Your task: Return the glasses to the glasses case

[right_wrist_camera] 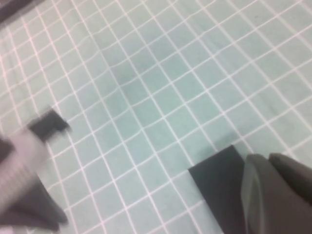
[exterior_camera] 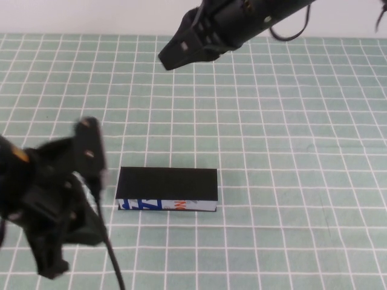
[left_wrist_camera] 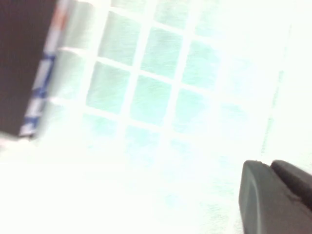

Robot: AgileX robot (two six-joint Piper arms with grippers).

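The glasses case (exterior_camera: 167,189) lies shut on the green checked mat, its white printed front edge facing me. The glasses are out of view. My left gripper (exterior_camera: 89,136) hangs just left of the case, blurred, fingers together and empty. In the left wrist view the case (left_wrist_camera: 24,63) is a dark block off to one side of that gripper (left_wrist_camera: 267,168). My right gripper (exterior_camera: 167,58) is raised high over the far side of the table, shut and empty. In the right wrist view its fingers (right_wrist_camera: 273,190) overlap the case (right_wrist_camera: 217,180) far below.
The green mat with white grid lines (exterior_camera: 290,151) covers the whole table. A pale wall (exterior_camera: 91,15) runs behind its far edge. A black cable (exterior_camera: 112,254) trails from the left arm. The blurred left arm (right_wrist_camera: 24,170) shows in the right wrist view.
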